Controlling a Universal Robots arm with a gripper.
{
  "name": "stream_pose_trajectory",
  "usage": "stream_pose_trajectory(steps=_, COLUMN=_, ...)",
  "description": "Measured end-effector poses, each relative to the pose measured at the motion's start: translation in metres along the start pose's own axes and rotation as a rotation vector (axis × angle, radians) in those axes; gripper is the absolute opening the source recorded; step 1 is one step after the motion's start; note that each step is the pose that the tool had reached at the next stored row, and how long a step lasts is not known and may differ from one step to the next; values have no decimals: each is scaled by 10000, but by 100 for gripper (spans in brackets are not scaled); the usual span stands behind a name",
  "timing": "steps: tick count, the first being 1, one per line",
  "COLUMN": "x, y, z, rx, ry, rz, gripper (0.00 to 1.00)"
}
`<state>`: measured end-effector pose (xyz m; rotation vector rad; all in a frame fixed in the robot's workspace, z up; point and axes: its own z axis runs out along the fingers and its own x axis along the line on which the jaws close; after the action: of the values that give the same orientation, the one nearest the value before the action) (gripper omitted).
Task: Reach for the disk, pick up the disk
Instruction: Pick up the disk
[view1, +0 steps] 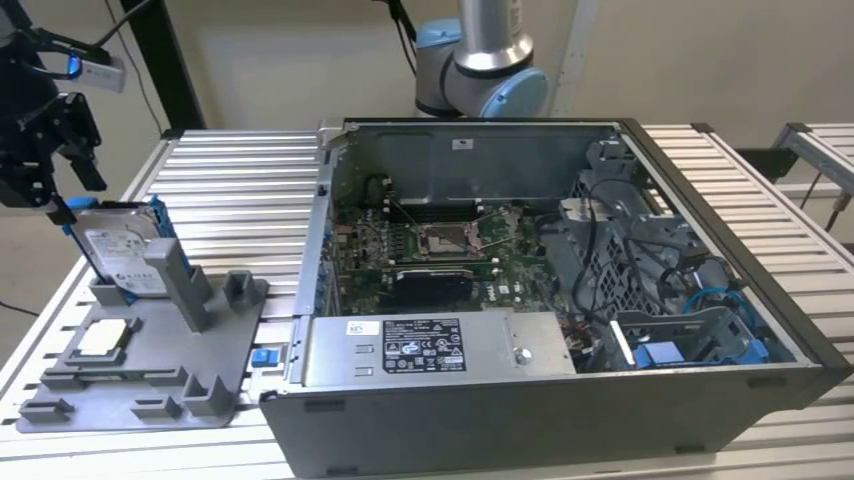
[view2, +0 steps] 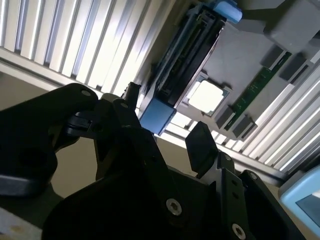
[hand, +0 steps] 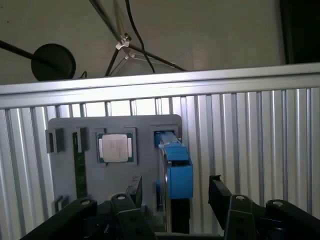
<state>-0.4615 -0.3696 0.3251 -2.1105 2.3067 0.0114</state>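
Note:
The disk (view1: 118, 248) stands on edge in a slot of the grey fixture (view1: 160, 375) at the exterior view's left, silver-grey with a white label and blue side rails. My gripper (view1: 74, 190) hangs just above its upper corner, open and holding nothing. In both wrist views I look down on the disk's thin edge and blue rail (hand: 178, 172) (view2: 176, 67). The open gripper (hand: 175, 192) (view2: 165, 120) lines up over it, with one dark finger (hand: 218, 192) on each side, apart from the disk.
A small square silver chip (hand: 116, 148) (view1: 104, 340) lies in the fixture beside the disk, with a green memory stick (hand: 78, 170) past it. The open computer case (view1: 561, 400) takes up the ribbed metal table (view1: 227, 170) to the exterior view's right. The arm's base (view1: 481, 70) stands behind.

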Motion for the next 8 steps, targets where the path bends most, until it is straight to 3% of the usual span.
stream_pose_trajectory(steps=8, x=-9, y=2, z=101, rx=2, ry=0, rz=101, gripper=100)
